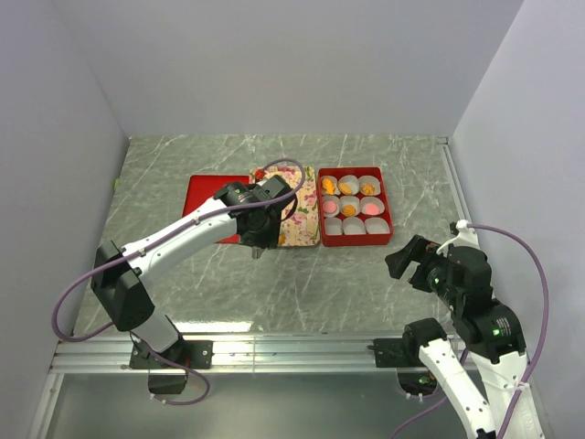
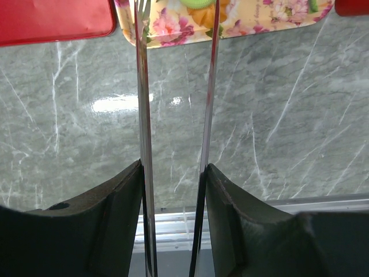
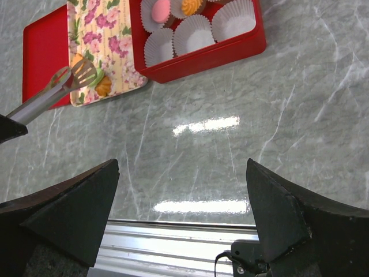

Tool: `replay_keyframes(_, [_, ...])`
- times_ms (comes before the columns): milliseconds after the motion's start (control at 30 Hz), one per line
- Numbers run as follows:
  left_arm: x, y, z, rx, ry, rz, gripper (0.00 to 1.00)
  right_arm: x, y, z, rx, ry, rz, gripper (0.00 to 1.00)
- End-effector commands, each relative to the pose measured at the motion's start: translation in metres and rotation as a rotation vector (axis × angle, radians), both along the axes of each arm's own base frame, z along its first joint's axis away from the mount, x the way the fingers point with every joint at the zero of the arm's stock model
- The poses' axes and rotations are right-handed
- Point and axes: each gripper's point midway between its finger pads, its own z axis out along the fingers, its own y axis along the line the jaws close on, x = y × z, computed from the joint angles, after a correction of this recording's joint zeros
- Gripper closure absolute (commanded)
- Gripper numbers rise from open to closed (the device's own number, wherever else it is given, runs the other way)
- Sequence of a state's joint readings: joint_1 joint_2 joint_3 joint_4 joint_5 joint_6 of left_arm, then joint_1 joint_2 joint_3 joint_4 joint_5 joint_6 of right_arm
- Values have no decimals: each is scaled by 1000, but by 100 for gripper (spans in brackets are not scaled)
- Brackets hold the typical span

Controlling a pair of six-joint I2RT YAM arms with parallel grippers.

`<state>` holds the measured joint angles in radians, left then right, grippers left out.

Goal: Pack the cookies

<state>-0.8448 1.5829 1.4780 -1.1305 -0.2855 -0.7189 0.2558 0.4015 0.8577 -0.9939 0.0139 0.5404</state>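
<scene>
**Tongs at the near end of the tray, six cookies boxed**

I saw the left jaws clamped on a pair of metal tongs, whose blades ran out to the near end of the floral tray. Their tips sat at a green cookie with an orange cookie touching it. I could not tell whether the tips had hold of either.

Right of the tray stood the red box, where six cookies filled the far and middle rows. The near row's paper cups held nothing.

The red lid lay left of the tray. At the near right, the right jaws hung wide apart and empty above the tabletop.
</scene>
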Motion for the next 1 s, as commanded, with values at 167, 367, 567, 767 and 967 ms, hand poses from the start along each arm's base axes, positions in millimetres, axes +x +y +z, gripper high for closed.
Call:
replay_keyframes(167, [6,-13,18,-92,-39,6,50,5,1,4,-6,-32,9,3])
replay_keyframes(367, [6,-14,11,-71,-18,3,50,5,0,5,-7,-37,4,3])
replay_keyframes(567, [4,-10,2,-37,4,11,50,5,0,5,-5,-38,3,3])
replay_keyframes(767, [3,-14,-4,-42,21,0,54,5,0,5,-4,-38,0,3])
replay_keyframes(967, [6,-17,-5,-41,26,-2,62,5,0,5,-4,-40,-3,3])
